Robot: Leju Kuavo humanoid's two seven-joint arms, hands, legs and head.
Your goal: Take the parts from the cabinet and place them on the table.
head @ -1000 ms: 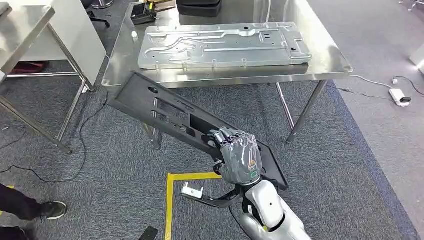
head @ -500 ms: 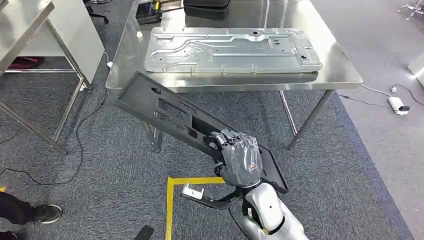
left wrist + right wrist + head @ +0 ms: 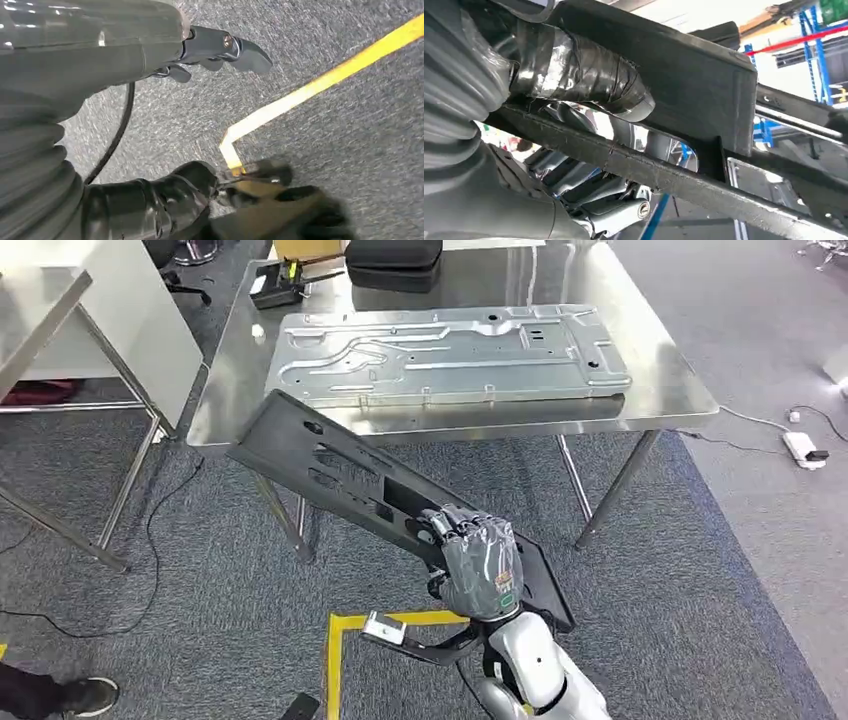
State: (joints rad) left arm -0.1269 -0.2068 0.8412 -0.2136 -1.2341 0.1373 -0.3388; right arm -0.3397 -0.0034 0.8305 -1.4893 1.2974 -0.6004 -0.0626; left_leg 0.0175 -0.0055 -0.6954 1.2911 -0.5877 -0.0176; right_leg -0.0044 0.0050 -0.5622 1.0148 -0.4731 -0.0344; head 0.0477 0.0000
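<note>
A steel desk (image 3: 660, 380) stands ahead of us on grey carpet, already carrying one delivered part: a long silver stamped metal panel (image 3: 445, 352) lying flat along its length. That, we judge, is the finished share of the job. At the desk's far edge sit a black case (image 3: 392, 262) and a small dark device (image 3: 272, 285).

The second part, a black plastic panel (image 3: 340, 475), is in transit. We carry it tilted, its far corner raised just short of the desk's near edge and its near end low by our body. It is a long, flat, matte-black moulding with rectangular cut-outs and raised ribs; the right wrist view shows a thick rim and a window through which the fingers pass. Setting it down on the desk is what remains, as we read it.

Our right hand (image 3: 480, 558) has its fingers clenched around the panel's edge near the low end. Our left hand (image 3: 150, 55) hangs over the carpet beside a yellow floor tape (image 3: 320, 85), fingers loose and grasping nothing.

A person's shoe (image 3: 85, 695) shows at the lower left of the head view.
</note>
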